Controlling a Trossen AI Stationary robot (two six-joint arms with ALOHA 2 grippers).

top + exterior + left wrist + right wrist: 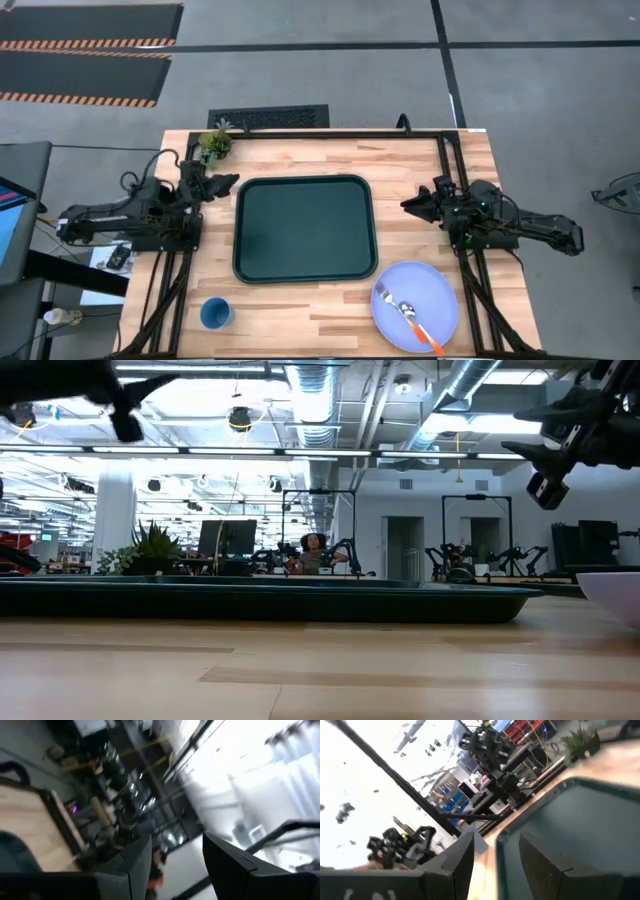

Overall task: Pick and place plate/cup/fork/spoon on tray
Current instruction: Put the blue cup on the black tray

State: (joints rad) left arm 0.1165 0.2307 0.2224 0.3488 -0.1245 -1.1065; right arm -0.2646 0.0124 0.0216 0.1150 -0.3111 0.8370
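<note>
Both sets of jaws were parted and empty, left gripper [228,182] left of the tray [304,229], right gripper [412,204] right of it. Nothing was on the tray: plate [440,285] with fork [396,303] and spoon [425,329] sat lower right, cup [215,313] lower left. Looked like step one, so next I'd guess one arm drops to its nearest piece.

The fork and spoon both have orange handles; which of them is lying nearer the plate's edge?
The spoon: it reaches the plate's near rim, its handle pointing outward. The fork lies farther in, tines up-left.
</note>
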